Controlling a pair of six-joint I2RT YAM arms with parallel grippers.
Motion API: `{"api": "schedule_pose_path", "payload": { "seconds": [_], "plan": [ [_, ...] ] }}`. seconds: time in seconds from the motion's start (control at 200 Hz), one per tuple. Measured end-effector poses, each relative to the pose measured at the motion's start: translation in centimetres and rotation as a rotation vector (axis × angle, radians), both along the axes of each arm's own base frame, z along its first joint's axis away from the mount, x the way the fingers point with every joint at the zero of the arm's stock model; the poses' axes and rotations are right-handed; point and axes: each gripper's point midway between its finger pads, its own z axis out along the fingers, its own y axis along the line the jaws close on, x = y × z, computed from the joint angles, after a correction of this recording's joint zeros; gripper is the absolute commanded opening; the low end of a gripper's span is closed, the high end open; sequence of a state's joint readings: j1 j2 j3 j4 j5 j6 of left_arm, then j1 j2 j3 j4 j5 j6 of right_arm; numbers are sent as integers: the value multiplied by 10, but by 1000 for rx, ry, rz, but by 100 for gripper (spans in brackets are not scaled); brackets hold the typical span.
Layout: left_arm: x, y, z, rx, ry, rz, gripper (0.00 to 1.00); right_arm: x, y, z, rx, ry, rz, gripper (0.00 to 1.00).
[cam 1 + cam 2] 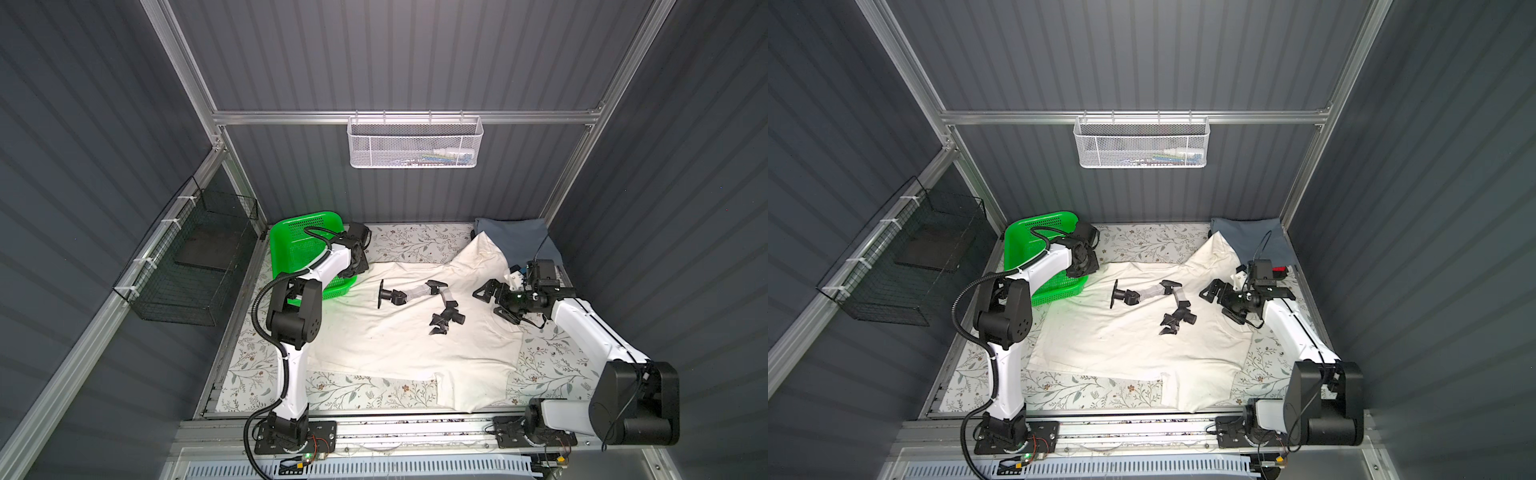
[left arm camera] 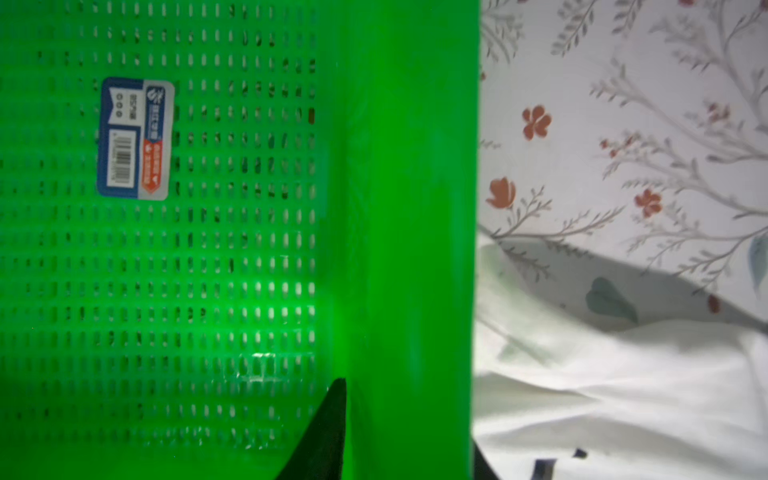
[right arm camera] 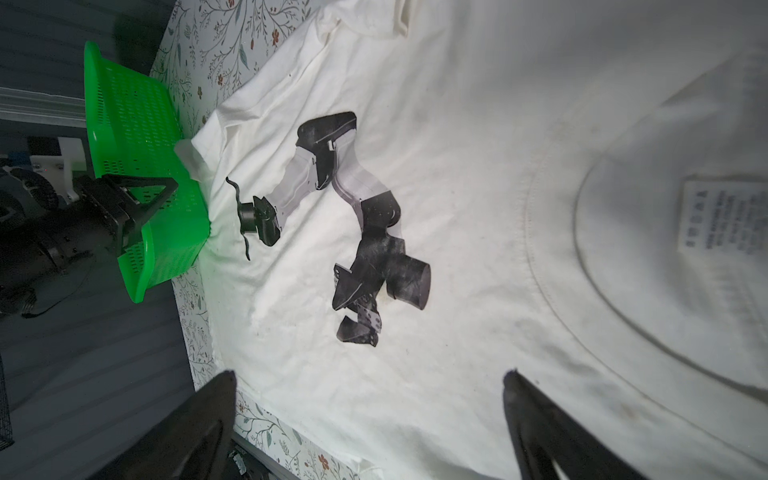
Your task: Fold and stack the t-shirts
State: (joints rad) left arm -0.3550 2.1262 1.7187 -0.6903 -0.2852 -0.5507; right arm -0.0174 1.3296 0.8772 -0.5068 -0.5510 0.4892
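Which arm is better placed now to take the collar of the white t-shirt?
The right arm. The right pincer hangs open close above the collar of the white t-shirt. The left pincer is far off at the green basket, one finger on each side of its wall.

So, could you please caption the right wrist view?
Open right end effector over the spread cream t-shirt, green basket beyond.

The right pincer (image 3: 370, 374) hangs with its two dark fingers (image 3: 195, 432) spread wide above a cream-white t-shirt (image 3: 457, 145) lying on the floral tabletop (image 3: 195, 83). Ahead of the pincer is the shirt's black-and-grey robot-arm print (image 3: 353, 224), and off to one side its collar and neck label (image 3: 723, 216). Farther ahead, the left pincer (image 3: 143, 212) is at a green basket (image 3: 137, 124) rim.
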Motion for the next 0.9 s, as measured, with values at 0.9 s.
{"api": "schedule_pose_path", "payload": {
  "seconds": [0.9],
  "plan": [
    [0,114,13,416,86,125,31,-3,-2,-6,18,15,-10,99]
  ]
}}
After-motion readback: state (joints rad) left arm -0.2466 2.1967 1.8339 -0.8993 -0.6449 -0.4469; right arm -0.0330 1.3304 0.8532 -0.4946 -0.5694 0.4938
